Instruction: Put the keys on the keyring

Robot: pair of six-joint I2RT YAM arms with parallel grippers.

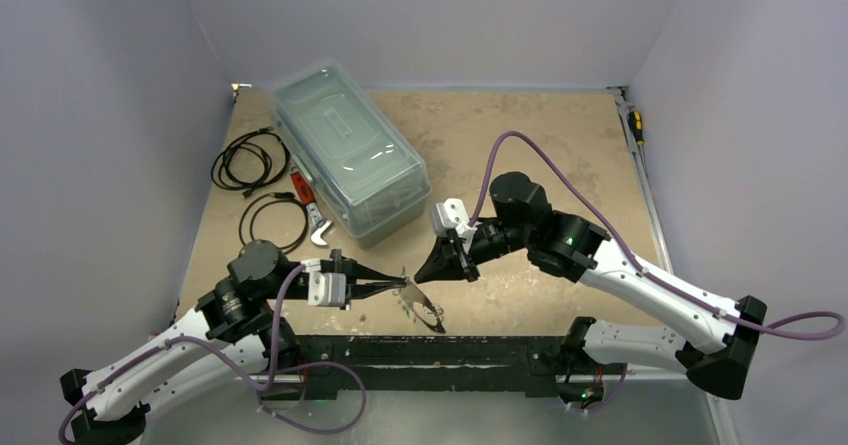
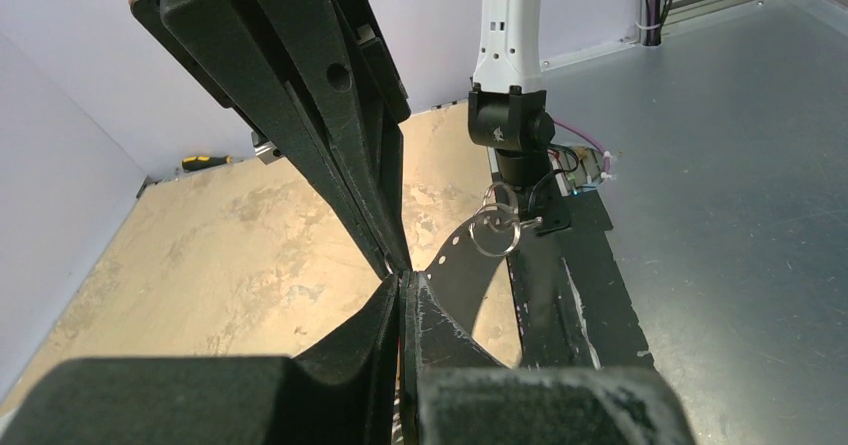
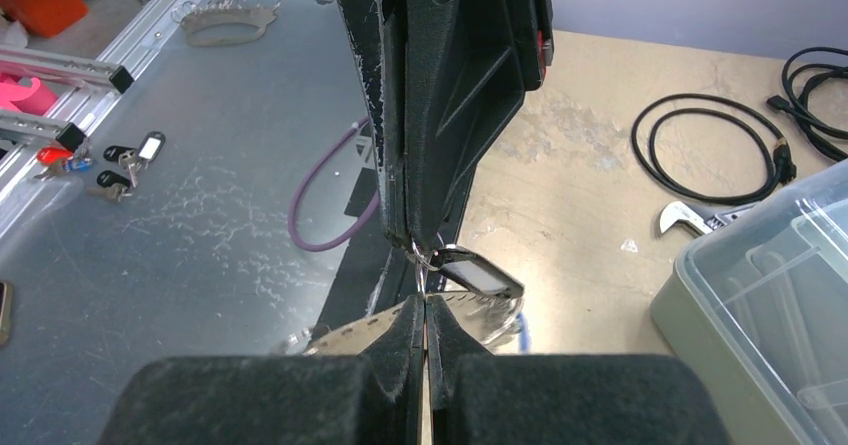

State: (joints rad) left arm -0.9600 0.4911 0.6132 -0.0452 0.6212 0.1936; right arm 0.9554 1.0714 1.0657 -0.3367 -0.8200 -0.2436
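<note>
The left gripper (image 2: pixel 404 275) is fully closed, its fingers pinching one end of the keyring (image 1: pixel 425 310); the pale band, punched with small holes, curves away from the tips and hangs in the air over the near edge of the desk (image 1: pixel 520 135), between the two arms; several thin metal rings (image 2: pixel 495 227) cluster on the band's far stretch in the left wrist view.

The right gripper (image 3: pixel 425 300) is also closed tight, tip pointed nearly level toward the band and close to the left tips; a key (image 3: pixel 478 272), dark-framed with a pale face, sits right at its fingertips on a thin wire ring, which appears nipped between them; the band lies just under it, though whether key and band touch I cannot tell.

On the metal floor off the near side, in the right wrist view, loose keys (image 3: pixel 125 160) lie scattered, some with dark tags, one with red and blue; a second band (image 3: pixel 225 20) with rings lies farther off.

On the desk, well apart from the grippers: a clear lidded box (image 1: pixel 345 150) set at an angle on the left half; two black cables (image 1: pixel 250 160) coiled to its left; a red-handled silver wrench (image 3: pixel 690 217) just beside the box; a yellow-handled screwdriver (image 1: pixel 635 125) at the far right edge.
</note>
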